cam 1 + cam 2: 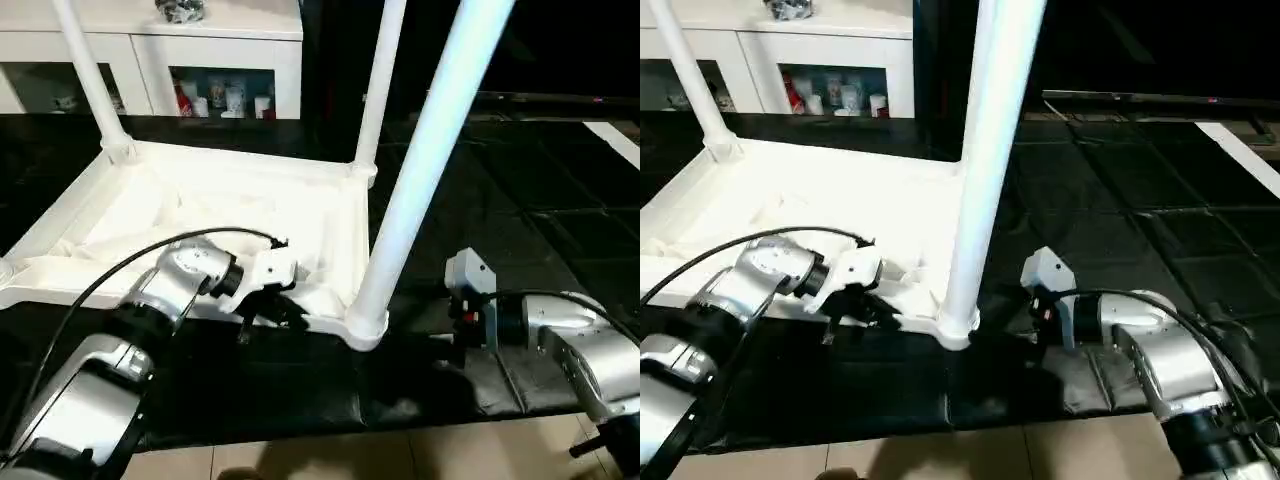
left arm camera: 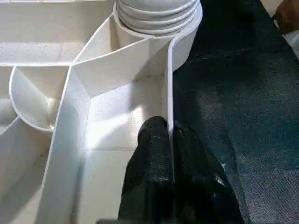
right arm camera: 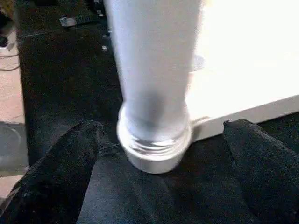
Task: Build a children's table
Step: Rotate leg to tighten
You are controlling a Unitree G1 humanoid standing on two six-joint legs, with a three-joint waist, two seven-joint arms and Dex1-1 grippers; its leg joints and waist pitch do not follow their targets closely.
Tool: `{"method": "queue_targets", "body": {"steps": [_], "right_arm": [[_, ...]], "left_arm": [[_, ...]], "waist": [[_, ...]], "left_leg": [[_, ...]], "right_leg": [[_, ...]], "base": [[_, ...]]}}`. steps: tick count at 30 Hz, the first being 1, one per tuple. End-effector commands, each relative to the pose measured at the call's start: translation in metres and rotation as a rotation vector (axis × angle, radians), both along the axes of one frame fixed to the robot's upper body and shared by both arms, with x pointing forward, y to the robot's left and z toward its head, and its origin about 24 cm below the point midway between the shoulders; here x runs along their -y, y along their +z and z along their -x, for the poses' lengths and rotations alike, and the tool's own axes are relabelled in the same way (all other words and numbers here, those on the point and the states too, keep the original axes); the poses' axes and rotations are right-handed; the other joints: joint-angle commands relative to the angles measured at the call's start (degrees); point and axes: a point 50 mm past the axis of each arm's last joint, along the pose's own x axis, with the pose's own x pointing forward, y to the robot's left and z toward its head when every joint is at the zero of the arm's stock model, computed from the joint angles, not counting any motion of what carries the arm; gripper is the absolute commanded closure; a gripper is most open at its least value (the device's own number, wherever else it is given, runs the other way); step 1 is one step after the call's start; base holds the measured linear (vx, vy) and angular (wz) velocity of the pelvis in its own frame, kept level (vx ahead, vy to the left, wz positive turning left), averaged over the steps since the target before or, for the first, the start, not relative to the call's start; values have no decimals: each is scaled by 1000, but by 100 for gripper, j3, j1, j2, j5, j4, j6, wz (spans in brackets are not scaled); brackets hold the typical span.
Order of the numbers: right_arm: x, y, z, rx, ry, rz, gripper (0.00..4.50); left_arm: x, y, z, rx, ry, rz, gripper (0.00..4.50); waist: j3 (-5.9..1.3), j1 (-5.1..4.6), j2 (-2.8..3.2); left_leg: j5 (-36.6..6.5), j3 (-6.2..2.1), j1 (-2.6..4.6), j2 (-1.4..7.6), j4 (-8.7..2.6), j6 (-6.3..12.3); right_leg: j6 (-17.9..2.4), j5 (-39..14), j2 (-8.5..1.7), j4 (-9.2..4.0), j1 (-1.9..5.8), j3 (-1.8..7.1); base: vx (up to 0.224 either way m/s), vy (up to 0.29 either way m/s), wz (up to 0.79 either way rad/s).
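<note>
Three tapered white plastic legs stand seated; left gripper [image 2: 170, 140] pinches the ribbed tabletop's rim [image 2: 169, 84], right gripper [image 3: 161, 140] spread wide beside the nearest leg [image 3: 152, 70], ready to tighten.

Dark quilted mat [image 1: 520, 200] spread over a table, stitched into large squares, glossy under the overhead light. Pale beige tiled floor [image 1: 420, 450] along the near edge of the mat. White cabinet [image 1: 215, 45] at the far side, with glass doors; small colourful items [image 1: 222, 98] on the shelf behind the glass, too small to tell apart. Dark crumpled object [image 1: 180, 10] on the cabinet top. Beyond the cabinet's side, deep black background with a thin dark rail [image 1: 1160, 100] across it.
</note>
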Motion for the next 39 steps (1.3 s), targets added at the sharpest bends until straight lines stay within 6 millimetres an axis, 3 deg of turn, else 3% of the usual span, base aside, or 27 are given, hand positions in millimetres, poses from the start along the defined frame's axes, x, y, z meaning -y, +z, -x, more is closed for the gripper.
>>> {"method": "queue_targets", "body": {"steps": [1, 4, 5, 9, 11, 18, 19, 24, 30, 36, 39], "right_arm": [[1, 6, -5, 31, -11, -5, 0], [0, 4, -4, 31, -6, -4, 0], [-1, 4, -4, 31, -6, -4, 0], [-1, 3, -4, 31, -4, -6, 0], [-2, 3, -4, 29, -2, -7, 0], [0, 2, -2, 27, -4, -5, 0], [0, 2, -2, 27, -3, -5, 0], [0, 2, -3, 25, -2, -4, 0], [0, 2, -3, 25, 2, -3, 0], [0, 2, -3, 29, -1, -2, 0], [0, 2, -3, 30, -2, -3, 0]], "left_arm": [[6, 0, -3, 72, 22, 13, 449], [8, 2, -3, 51, 47, 35, 449], [9, 2, -3, 49, 45, 42, 422], [10, 2, -3, 65, 49, 34, 387], [10, -1, -3, 73, 53, 20, 387], [14, 1, -2, 47, 49, 64, 387], [15, 2, -3, 33, 57, 86, 387], [17, 2, -1, 3, 39, 98, 387], [16, 1, 0, -6, 49, 89, 387], [15, 0, -1, -18, 54, 79, 442], [15, 1, -1, -20, 52, 80, 442]], "waist": [[-402, -2, 13], [-397, 18, 32], [-397, 19, 31], [-417, 18, 31], [-415, 26, 43], [-412, 26, 40], [-415, 30, 62], [-417, 24, 51], [-408, 19, 47], [-417, 17, 57], [-420, 12, 55]], "left_leg": [[-976, -19, 3, 145, -366, 155], [-1040, -25, 21, 147, -377, 130], [-1046, -28, 21, 147, -378, 129], [-967, -35, 10, 158, -373, 135], [-1005, -30, 16, 156, -369, 142], [-1035, -31, 10, 144, -374, 132], [-1008, -34, 8, 145, -371, 133], [-1006, -30, 11, 154, -370, 151], [-1056, -29, 21, 148, -374, 151], [-1005, -35, 11, 152, -374, 148], [-988, -33, 9, 154, -372, 154]], "right_leg": [[-644, -1754, -444, -465, 377, 332], [-511, -2086, -458, -503, 364, 326], [-500, -2098, -456, -507, 363, 324], [-581, -1790, -456, -462, 369, 334], [-636, -1716, -450, -461, 364, 332], [-553, -1900, -452, -488, 373, 325], [-577, -1854, -457, -479, 374, 326], [-672, -1693, -449, -464, 372, 330], [-614, -1868, -453, -487, 370, 326], [-623, -1754, -450, -471, 377, 328], [-676, -1636, -448, -457, 379, 332]], "base": [[0, 0, 0], [0, 0, 0], [0, 0, 0], [0, 0, 0], [0, 0, 0], [0, 0, 0], [0, 0, 0], [0, 0, 0], [0, 0, 0], [0, 0, 0], [0, 0, 0]]}}
